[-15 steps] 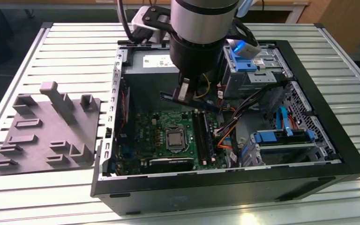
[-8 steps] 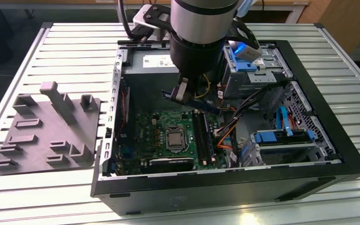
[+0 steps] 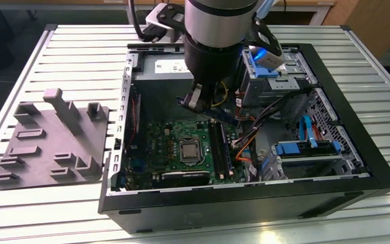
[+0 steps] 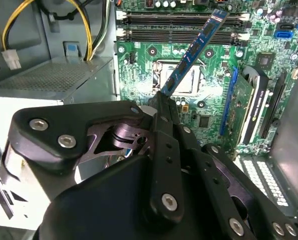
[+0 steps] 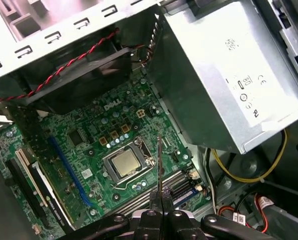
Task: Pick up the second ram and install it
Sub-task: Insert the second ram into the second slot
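The black two-fingered claw (image 4: 161, 100) is pressed together on one end of the slim dark blue-green memory stick (image 4: 191, 52), the second ram, and pinches it by its flat faces. In the second wrist view the stick reaches out from the fingertips as a long slanted bar. Its free end lies over the pair of long black plastic slot rails with white end clips (image 4: 181, 34) on the green motherboard (image 4: 209, 107). The stick is in the air and sits in no slot. The relation that matters, as I judge it, is the angle: the long axis of the stick crosses the rails obliquely and does not run along them. The rails lie ahead of the claw, beyond the square silver processor socket (image 4: 196, 80). In the first wrist view the stick shows edge-on as a thin line at the edge of this same socket, next to the rails. In the exterior view the arm reaches into the open black computer case (image 3: 249, 203), which stands on the slatted metal desk (image 3: 66, 56). Whether a rail already carries another stick, I cannot tell
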Motion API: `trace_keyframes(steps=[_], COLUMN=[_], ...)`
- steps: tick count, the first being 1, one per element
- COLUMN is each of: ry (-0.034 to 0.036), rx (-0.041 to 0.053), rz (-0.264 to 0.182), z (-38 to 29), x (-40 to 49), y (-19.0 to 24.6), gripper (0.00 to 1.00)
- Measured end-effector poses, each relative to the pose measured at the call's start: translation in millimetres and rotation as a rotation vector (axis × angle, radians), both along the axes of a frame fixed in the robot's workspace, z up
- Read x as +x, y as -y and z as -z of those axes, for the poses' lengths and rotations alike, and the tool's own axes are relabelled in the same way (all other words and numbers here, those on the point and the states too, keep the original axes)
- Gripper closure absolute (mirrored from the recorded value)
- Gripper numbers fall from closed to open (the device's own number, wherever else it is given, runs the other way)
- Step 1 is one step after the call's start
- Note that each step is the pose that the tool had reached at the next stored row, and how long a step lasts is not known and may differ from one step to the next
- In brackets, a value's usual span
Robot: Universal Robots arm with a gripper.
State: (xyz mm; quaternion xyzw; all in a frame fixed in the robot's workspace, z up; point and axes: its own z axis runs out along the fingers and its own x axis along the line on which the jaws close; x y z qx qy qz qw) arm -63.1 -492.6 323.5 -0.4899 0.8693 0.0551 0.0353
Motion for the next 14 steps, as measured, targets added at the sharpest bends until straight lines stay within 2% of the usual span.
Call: trace_keyframes(steps=[14], ry=[0.0001], rx=[0.0], rz=[0.114], z=[0.0], x=[0.0], y=[0.0], gripper=[0.88])
